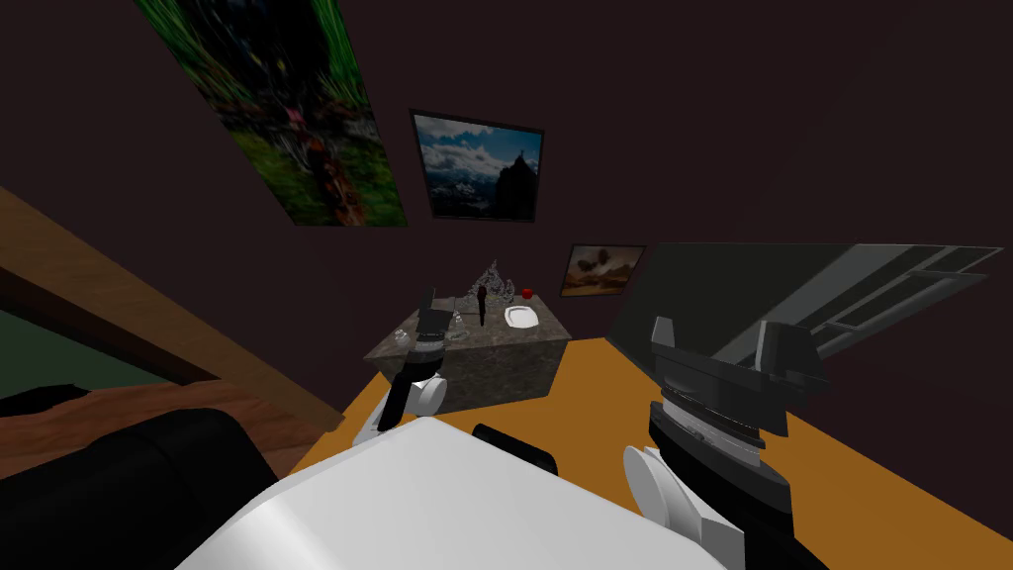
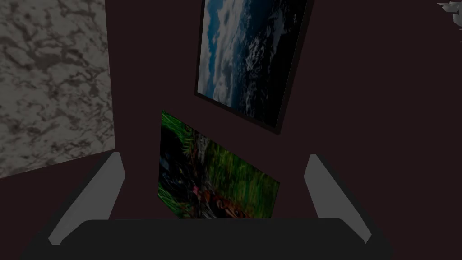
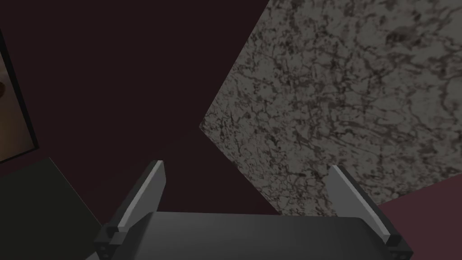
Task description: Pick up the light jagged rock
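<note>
Right gripper [image 3: 247,167]: fingers spread apart. Beyond: marbled grey block [image 3: 343,99], dark wall [image 3: 113,67], picture frame [image 3: 18,113] edge.

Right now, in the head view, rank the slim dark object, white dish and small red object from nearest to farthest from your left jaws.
1. Slim dark object, just right of the left gripper.
2. White dish, farther to the right.
3. Small red object, behind the dish, toward the back edge.

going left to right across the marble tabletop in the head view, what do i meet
clear glass piece → left claw → light jagged rock → white dish
</note>
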